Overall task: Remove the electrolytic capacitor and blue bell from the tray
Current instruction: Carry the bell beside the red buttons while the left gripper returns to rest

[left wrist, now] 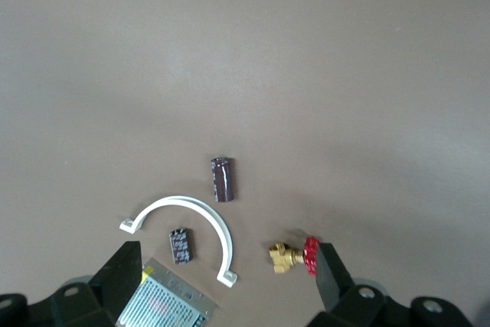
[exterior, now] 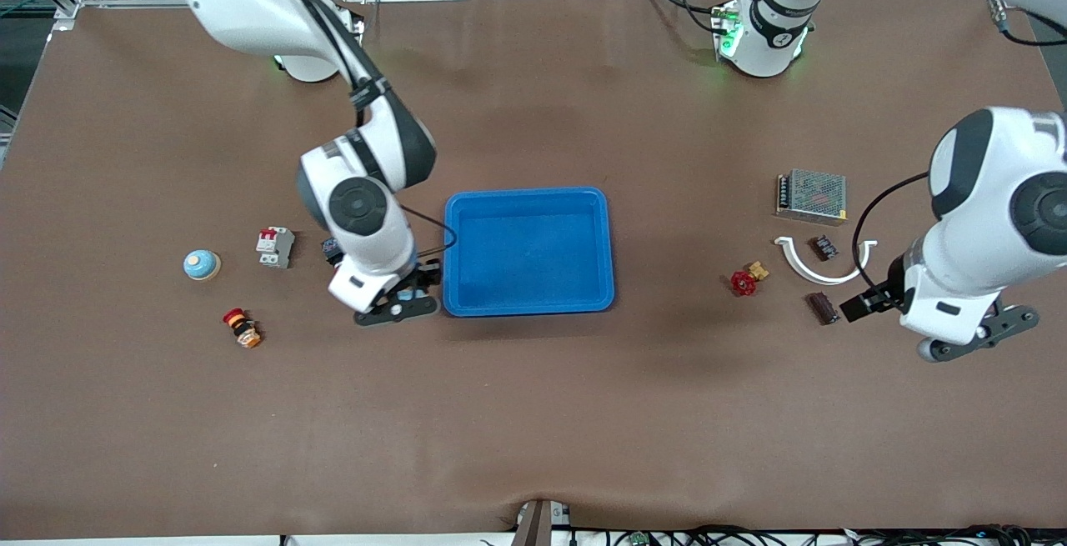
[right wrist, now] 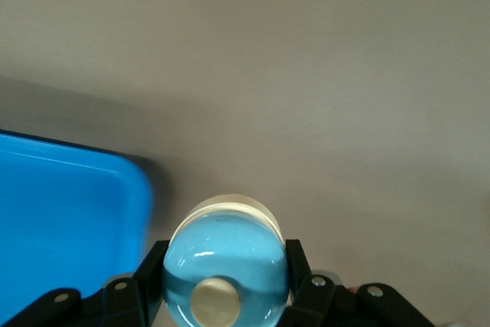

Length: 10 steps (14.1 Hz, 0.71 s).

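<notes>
- I see the shallow blue plastic tray (exterior: 528, 196) at the middle of the table, with nothing in it.
- My right gripper (exterior: 406, 300) is clamped on a pale blue domed bell with a brass button (right wrist: 227, 269); it hangs just beside the tray's edge toward the right arm's end, over bare table.
- A second light blue domed bell (exterior: 202, 264) sits on the table well toward the right arm's end, near a white circuit breaker with a red switch (exterior: 275, 246) and a red-and-orange push button (exterior: 242, 328).
- My left gripper (left wrist: 226, 273) hovers with fingers apart, holding nothing, above the parts at the left arm's end.
- There the dark brown cylindrical capacitor (exterior: 822, 308) lies on its side, just nearer the front camera than a white half-ring plastic clamp (exterior: 821, 271).
- A smaller dark capacitor (exterior: 824, 247) lies inside the clamp's arc; a brass valve with a red handwheel (exterior: 746, 279) and a metal mesh power supply (exterior: 813, 194) lie close by.
- The brown table mat (exterior: 533, 429) covers the surface; grey floor shows past the bases.
</notes>
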{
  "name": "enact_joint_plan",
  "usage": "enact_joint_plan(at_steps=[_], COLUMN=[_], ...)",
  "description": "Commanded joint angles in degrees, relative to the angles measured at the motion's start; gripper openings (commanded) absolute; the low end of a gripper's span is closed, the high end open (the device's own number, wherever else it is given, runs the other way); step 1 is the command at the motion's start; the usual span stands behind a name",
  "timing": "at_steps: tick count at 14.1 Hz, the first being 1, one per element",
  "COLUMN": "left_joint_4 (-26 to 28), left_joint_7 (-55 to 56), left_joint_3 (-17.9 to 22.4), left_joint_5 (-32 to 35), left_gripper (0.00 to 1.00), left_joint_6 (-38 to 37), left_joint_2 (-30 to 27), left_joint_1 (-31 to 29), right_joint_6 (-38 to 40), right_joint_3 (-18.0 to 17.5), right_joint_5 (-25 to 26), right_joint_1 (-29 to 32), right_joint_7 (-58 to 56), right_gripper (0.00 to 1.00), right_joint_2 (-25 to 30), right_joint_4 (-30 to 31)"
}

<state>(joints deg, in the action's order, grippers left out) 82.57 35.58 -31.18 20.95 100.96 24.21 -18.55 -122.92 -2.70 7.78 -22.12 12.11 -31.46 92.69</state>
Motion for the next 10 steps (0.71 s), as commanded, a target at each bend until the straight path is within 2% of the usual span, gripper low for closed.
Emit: enact_joint_plan(at_steps=[1,4,7,10], left_joint_4=[-1.09,-2.68,-2.42,-2.15], left_joint_7=[-4.10,-6.39,-9.90,-11.75], left_joint_3=[-1.07,-0.72,0.41,9.27], left_joint_5=[-3.45,-6.54,-8.37,-13.38], left_gripper=[1.00,1.00,1.00,1.00], left_joint_6=[-3.74,-7.09,-9.02,-11.92], left_joint_2=[-3.02,-5.65,-9.17,-13.30], left_joint_1=[-1.22,-1.05,-0.17,6.22], right_joint_6=[0.14,-1.00,-8.01,-11.02], right_joint_3=[-0.56,-0.47,-0.47,-0.47], right_joint_5=[-0.22,-0.05,0.04,0.04], right_joint_1=[4.44,9.27,13.14,13.94], right_joint_7=[-11.45,-18.93,-27.47,-27.84], right_gripper=[0.46,0.46,0.47,0.47], right_joint_2=[1.58,1.23,1.05,0.70], right_joint_4=[2.32,3.72,7.76,9.61])
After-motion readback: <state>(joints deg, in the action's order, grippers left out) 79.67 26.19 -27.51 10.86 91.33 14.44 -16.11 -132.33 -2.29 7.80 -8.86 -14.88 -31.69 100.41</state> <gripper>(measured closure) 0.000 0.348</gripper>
